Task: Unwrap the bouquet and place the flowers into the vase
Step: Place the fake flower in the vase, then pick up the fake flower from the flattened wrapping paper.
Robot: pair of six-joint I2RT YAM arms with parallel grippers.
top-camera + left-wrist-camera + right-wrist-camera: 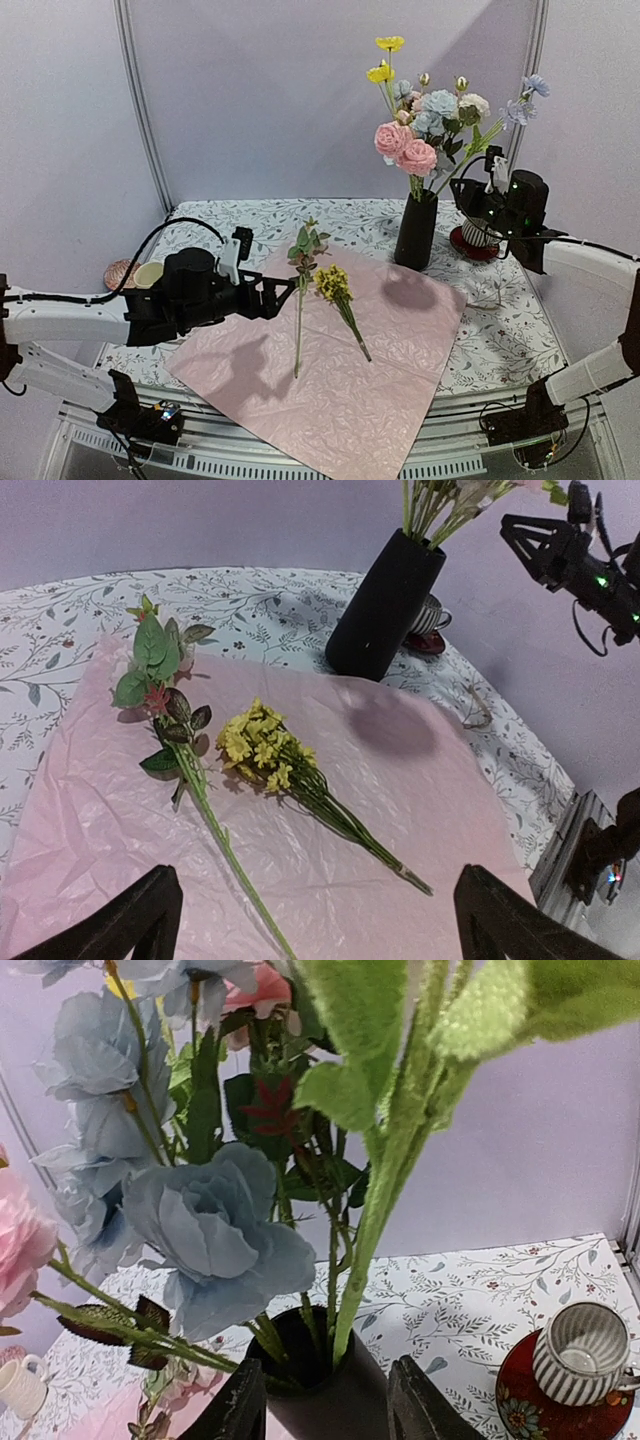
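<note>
Pink paper (pixel 350 400) lay opened flat, its near corner over the table edge. On it lay a leafy stem (pixel 299 330) and, just to its right but not touching it, a yellow sprig (pixel 335 285), both with their heads pointing away. The left gripper (pixel 318 905) hovered high at the paper's left side, fingers spread wide and holding nothing.

Both stems looked light, thin and slick, and probably stiff enough to lift from a single point. The best hold seemed to be on bare stem a little below the head, where the weight appeared to sit. Because they lay flat on thin crinkled paper, a pinch could easily catch a fold of it too.

Farther back the vase (pixel 415 232) stood upright just past the paper's far corner, with most of the flowers (pixel 420 130) already in it. Tall, slim and top-laden, it would likely tip under a sideways push. The right gripper (pixel 325 1400) hung by its mouth, fingers apart, gripping nothing that showed. A cup (pixel 580 1355) sat beside it.
</note>
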